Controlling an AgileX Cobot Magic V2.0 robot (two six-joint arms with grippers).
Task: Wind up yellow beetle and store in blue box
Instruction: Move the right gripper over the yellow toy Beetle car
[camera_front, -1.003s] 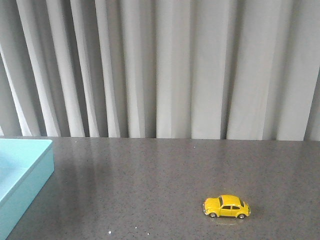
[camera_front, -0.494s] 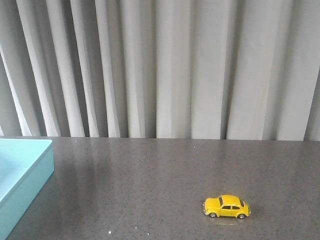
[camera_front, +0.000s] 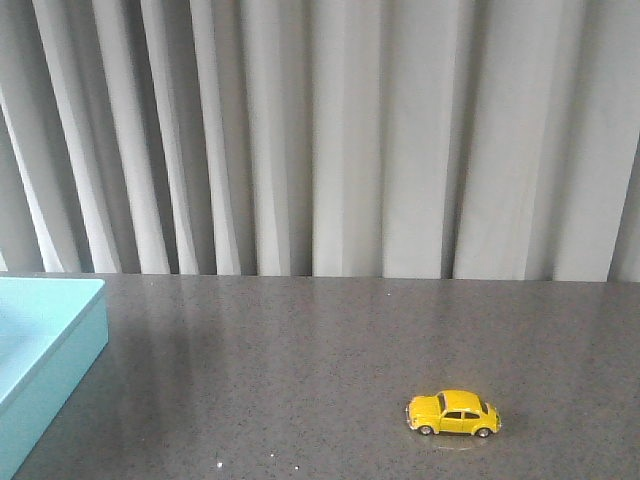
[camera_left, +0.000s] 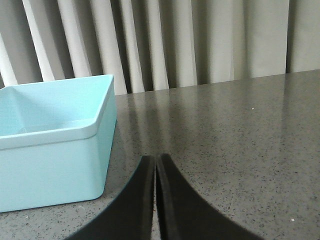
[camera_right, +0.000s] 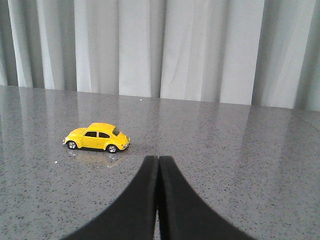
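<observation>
The yellow beetle (camera_front: 454, 413) stands on its wheels on the grey table, front right, side-on to the front view. It also shows in the right wrist view (camera_right: 97, 137), ahead and to one side of my right gripper (camera_right: 158, 159), which is shut and empty. The blue box (camera_front: 40, 350) sits at the table's left edge. It shows in the left wrist view (camera_left: 55, 145) beside my left gripper (camera_left: 155, 158), which is shut and empty. Neither gripper shows in the front view.
The grey speckled table (camera_front: 300, 370) runs back to a grey pleated curtain (camera_front: 330, 140). The box's wall stands close to the left fingers.
</observation>
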